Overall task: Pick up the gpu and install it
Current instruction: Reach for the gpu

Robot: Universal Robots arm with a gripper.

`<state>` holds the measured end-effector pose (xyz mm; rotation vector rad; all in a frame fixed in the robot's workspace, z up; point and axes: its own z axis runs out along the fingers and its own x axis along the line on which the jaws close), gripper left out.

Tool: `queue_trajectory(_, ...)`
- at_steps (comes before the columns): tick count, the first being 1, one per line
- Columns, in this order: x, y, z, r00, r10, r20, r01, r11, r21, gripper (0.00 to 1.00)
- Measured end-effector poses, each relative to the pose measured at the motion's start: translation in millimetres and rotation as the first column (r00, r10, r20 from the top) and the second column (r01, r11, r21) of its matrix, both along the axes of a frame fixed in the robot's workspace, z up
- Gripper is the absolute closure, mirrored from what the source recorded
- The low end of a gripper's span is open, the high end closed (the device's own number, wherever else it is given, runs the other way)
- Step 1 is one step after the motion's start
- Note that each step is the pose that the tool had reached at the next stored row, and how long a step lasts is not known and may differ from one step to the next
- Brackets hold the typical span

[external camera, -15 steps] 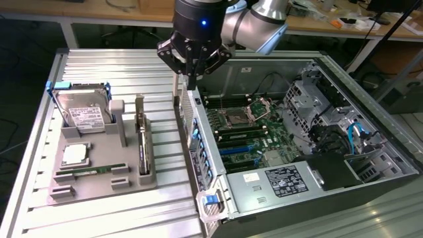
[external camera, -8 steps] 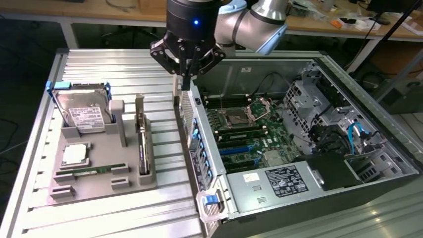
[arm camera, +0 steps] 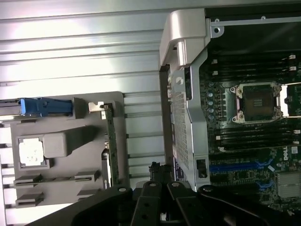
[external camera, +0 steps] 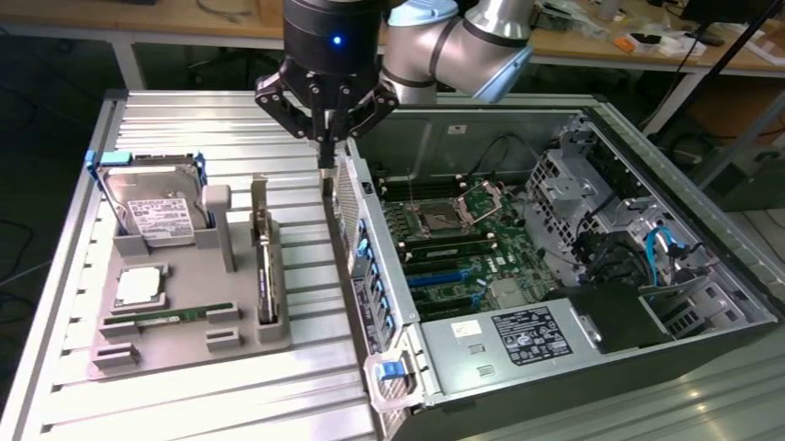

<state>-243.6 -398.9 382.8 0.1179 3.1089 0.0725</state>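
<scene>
Exterior view: my end effector [external camera: 326, 161], closed on nothing, hovers near the upright gpu [external camera: 263, 257]; pickup unstarted, jaws must part first.

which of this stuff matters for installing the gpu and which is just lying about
For the job:
- gpu, on edge in the tray
- gripper, shut, not on the gpu
- open case with motherboard

Lying about:
- hard drive
- cpu
- memory stick
</scene>
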Motion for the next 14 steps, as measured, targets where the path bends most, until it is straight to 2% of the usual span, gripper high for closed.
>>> queue_trajectory(10, -13.1, 0.0, 0.0, 1.0, 0.0, 0.0024, 0.0, 1.0, 0.0, 0.89)
queue_trajectory(14, -23.1, 0.0, 0.0, 1.0, 0.0, 0.0062, 0.0, 1.0, 0.0001, 0.89)
